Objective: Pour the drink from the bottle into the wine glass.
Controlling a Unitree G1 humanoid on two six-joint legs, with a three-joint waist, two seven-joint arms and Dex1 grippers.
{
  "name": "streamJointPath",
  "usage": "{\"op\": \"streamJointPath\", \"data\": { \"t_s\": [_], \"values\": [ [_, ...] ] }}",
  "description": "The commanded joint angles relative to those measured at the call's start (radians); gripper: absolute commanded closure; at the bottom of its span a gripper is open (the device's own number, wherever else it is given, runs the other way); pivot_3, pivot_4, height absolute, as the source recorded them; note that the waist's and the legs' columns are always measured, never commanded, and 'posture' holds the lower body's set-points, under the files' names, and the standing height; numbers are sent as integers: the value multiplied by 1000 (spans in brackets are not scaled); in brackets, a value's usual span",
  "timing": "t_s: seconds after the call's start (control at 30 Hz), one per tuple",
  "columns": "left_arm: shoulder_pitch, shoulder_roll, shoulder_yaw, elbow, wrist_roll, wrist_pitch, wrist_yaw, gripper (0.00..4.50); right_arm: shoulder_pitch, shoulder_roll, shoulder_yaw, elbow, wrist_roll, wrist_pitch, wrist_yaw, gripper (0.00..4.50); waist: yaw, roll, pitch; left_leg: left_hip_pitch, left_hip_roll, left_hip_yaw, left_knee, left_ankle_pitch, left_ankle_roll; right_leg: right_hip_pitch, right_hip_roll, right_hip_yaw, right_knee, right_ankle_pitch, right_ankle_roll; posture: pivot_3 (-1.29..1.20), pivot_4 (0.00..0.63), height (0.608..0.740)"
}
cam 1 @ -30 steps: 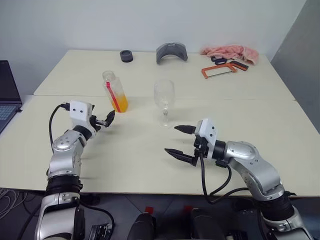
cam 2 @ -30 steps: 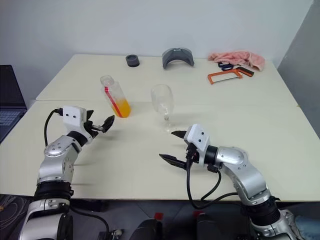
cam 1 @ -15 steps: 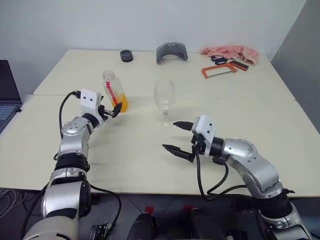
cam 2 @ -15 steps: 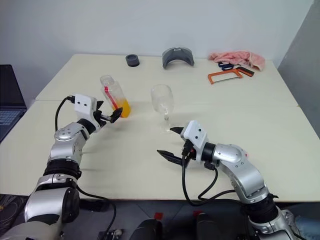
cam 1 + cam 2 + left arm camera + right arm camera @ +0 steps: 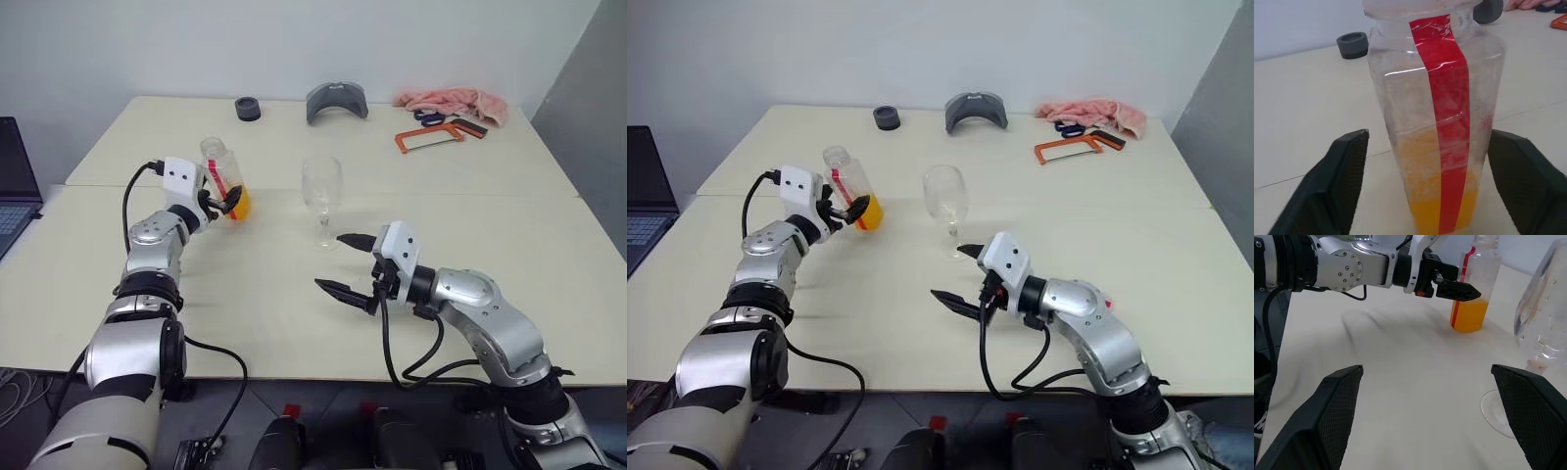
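The bottle is standing upright on the table left of the glass, between the left gripper's parted, untouching fingers, while the right gripper is hanging wide open, empty, near the glass.

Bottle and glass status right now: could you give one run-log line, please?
left gripper astride bottle | right gripper open | wine glass empty

A pale cream bench carries a few things along its far edge: a small black ring-shaped object, a grey curved visor-like piece, a crumpled pink cloth, and just beside the cloth an orange-framed hacksaw. A dark laptop sits off the bench's left end.
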Motion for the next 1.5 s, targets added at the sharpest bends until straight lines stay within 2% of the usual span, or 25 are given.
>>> {"op": "streamJointPath", "data": {
  "t_s": [0.03,0.13,0.2,0.43,0.73,0.93,1.2,1.33,1.5],
  "values": [
    [-45,2,3,19,6,-27,2,1795,-27,27,-7,-13,1,-43,-15,0,0,0,0,0,0,0,0,0,0,0,0,0,0,0,0,0,150,740],
    [-53,-2,3,31,9,-32,3,2610,-29,39,-9,-11,0,-51,-23,0,0,0,0,0,0,0,0,0,0,0,0,0,0,0,0,0,150,740],
    [-56,-3,4,34,8,-34,1,2797,-29,43,-10,-10,-2,-55,-27,0,0,0,0,0,0,0,0,0,0,0,0,0,0,0,0,0,150,740],
    [-43,-13,6,3,-1,-43,-16,2813,-24,52,-13,-18,-9,-66,-45,0,0,0,0,0,0,-1,0,0,0,0,0,0,0,0,0,0,150,740],
    [22,-16,-65,-272,51,-109,-9,2814,-6,67,-85,-86,74,-12,-87,0,1,0,0,-2,1,-3,1,0,-1,-1,0,0,0,0,0,0,150,740],
    [55,12,-135,-426,138,-165,19,2814,-8,66,-114,-87,91,17,-121,0,0,0,0,-2,1,-3,1,0,-1,-1,0,0,0,0,0,0,150,740],
    [6,52,-227,-413,290,-299,101,2815,-34,107,-129,-63,83,53,-207,0,1,0,0,-2,0,-2,1,0,0,-1,0,0,0,0,0,0,150,740],
    [-43,74,-285,-381,391,-388,167,2815,-41,119,-144,-26,25,-38,-245,0,2,0,0,-3,0,-2,1,0,0,-1,0,0,0,0,0,0,150,740],
    [-79,91,-320,-333,448,-453,214,2816,-40,81,-159,11,11,-103,-201,0,0,0,0,-2,-1,2,0,0,0,-2,0,0,0,0,0,0,150,740]
  ]
}}
